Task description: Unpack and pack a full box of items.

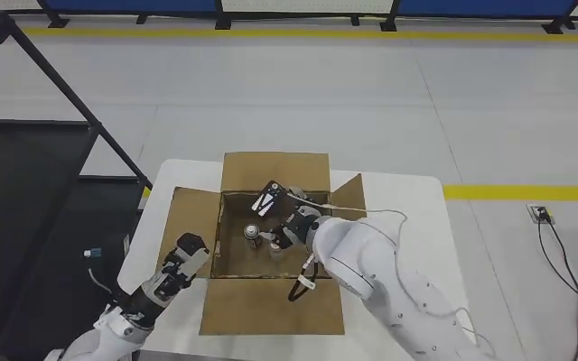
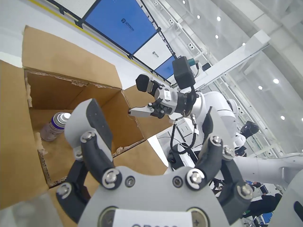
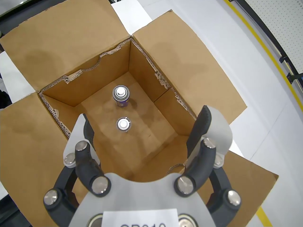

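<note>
- Right wrist view: the right gripper [image 3: 144,116] hangs spread and empty above the open cardboard box [image 3: 201,72].
- A spray can [image 3: 121,94] stands upright on the box floor, with a white-capped item [image 3: 123,124] just beside it.
- The left gripper [image 2: 151,116], fingers apart and empty, sits outside the box at its left flap.
- The box rests on a white table [image 1: 397,194].

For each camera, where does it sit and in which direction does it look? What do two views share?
Top view: overhead, looking down on the table and open box; both arms show.
Left wrist view: beside the box, looking across it and upward; left gripper shows.
Right wrist view: above the box, looking down inside; right gripper shows.
Shared: both wrist views show the spray can.
</note>
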Controlling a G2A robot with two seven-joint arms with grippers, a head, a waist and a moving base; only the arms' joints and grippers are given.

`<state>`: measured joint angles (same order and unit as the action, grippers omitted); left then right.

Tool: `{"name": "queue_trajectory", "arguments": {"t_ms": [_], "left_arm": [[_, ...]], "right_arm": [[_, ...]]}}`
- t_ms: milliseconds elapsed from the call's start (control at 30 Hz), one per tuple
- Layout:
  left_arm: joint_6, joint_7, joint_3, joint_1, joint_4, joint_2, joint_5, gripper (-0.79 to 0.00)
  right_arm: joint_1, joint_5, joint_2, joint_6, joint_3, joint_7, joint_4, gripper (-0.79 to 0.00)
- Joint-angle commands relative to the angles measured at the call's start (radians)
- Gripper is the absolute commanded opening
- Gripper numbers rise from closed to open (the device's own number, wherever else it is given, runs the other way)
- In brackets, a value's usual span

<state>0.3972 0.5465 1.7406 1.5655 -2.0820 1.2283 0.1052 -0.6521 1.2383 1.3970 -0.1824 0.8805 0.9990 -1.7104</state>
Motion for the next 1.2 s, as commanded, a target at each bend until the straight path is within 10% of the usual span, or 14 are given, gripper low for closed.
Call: {"name": "queue_trajectory", "arguments": {"t_ms": [0, 833, 967, 1167], "left_arm": [[0.0, 0.0, 0.0, 0.0, 0.0, 0.0, 0.0, 0.0], [-0.166, -0.16, 0.176, -0.036, 0.115, -0.003, -0.315, 0.0], [-0.166, -0.16, 0.176, -0.036, 0.115, -0.003, -0.315, 0.0], [-0.166, -0.16, 0.176, -0.036, 0.115, -0.003, -0.315, 0.0]], "right_arm": [[0.001, -0.001, 0.0, 0.0, 0.0, 0.001, 0.0, 0.0], [0.238, -0.27, 0.153, 0.025, -0.243, 0.04, 0.65, 0.0], [0.253, -0.295, 0.171, 0.016, -0.255, 0.037, 0.701, -0.382], [0.267, -0.311, 0.191, 0.006, -0.265, 0.022, 0.757, -0.705]]}}
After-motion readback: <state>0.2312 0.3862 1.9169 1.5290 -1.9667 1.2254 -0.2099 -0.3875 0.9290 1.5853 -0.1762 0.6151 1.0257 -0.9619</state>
